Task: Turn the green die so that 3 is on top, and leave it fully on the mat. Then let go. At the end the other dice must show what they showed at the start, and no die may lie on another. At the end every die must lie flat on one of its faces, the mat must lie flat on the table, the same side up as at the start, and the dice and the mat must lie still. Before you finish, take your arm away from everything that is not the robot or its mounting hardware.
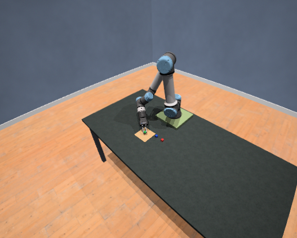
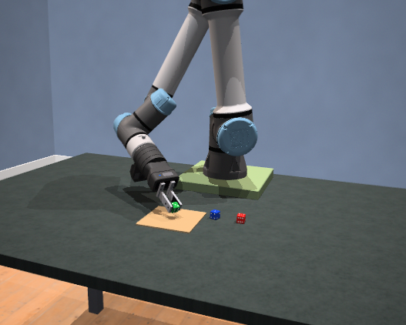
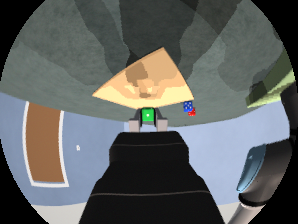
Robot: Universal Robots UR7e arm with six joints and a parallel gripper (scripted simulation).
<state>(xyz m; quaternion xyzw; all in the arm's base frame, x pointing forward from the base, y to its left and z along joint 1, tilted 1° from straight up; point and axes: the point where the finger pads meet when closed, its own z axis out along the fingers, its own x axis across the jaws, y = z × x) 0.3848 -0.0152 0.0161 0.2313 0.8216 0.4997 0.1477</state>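
While the grey and blue six-joint arm (image 2: 225,69) leans down from its pale green base plate (image 2: 261,185), the dark two-finger gripper (image 2: 173,206) is clenched on the small green die (image 2: 175,206), with one metal finger on each side of it. From the exterior view the gripper is tilted, fingers (image 2: 164,197) pointing down and away from the base. The die is held low over the far edge of the flat tan square mat (image 2: 171,221); a shadow sits on the mat just beneath it. Whether the die touches the mat cannot be told. Pips on the green die are too small to read.

Small blue die (image 2: 215,214) rests on the dark green table (image 2: 294,250) just beside the mat's right edge, apart from it. Small red die (image 2: 240,218) rests on the table a little further right, apart from the blue one. Both lie flat.

Top view: gripper (image 1: 144,130) over mat (image 1: 143,136), blue die (image 1: 156,136) and red die (image 1: 162,139) in a row beside it.

Wrist view: green die (image 3: 148,116) centred between the fingers, mat (image 3: 143,83) beyond it.
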